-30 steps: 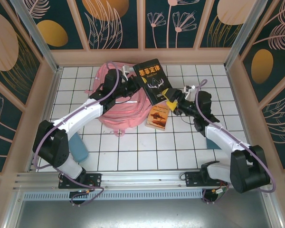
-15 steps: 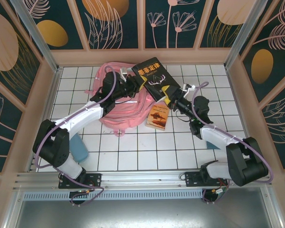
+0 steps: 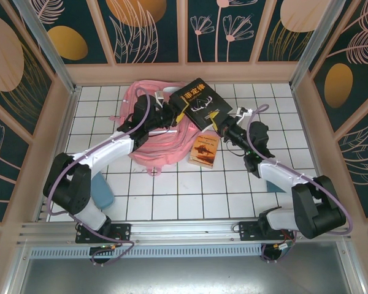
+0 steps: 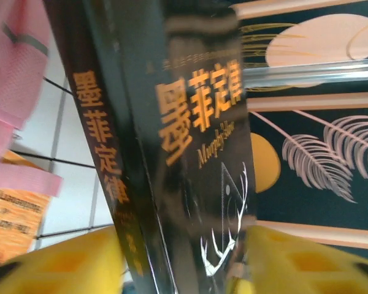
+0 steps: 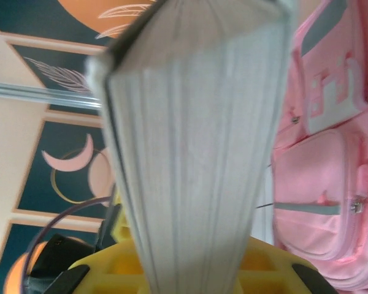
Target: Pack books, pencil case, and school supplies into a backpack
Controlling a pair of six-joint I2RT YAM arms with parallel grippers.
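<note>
The left end effector (image 3: 173, 114) straddles the dark book (image 3: 199, 101) over the pink backpack (image 3: 148, 138), clamped or loose, can't tell. The right end effector (image 3: 222, 127) pinches its other end, book raised. The orange-brown book (image 3: 205, 150) lies on the desk (image 3: 172, 190) beside the backpack.

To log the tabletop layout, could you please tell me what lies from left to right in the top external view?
A blue object, pink backpack, orange-brown book, second blue object. The dark book overlaps these, so I leave it out.
</note>
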